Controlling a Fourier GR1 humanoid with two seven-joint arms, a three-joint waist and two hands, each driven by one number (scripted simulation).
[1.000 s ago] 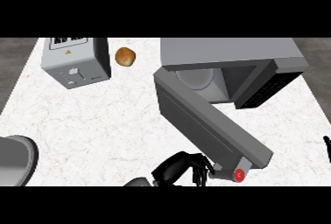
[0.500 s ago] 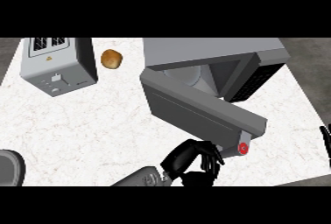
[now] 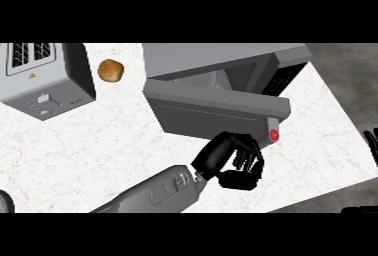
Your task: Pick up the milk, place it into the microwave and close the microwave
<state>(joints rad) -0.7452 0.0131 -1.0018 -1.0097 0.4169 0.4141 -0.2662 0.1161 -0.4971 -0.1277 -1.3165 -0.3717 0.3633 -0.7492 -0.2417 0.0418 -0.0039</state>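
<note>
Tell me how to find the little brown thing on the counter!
Start at the big grey microwave. Look left to the grey toaster. Between them lies the small brown roll, the only round, brown thing on the white counter.

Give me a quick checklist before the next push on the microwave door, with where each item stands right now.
1. Left hand against the door: ok, at its lower edge.
2. Door shut: not ok, partly open.
3. Milk inside the microwave: cannot tell, interior mostly hidden.
4. Right hand away from the door: ok, at the right edge.
5. Toaster and bread roll outside the door's swing: ok, both left of it.
</note>
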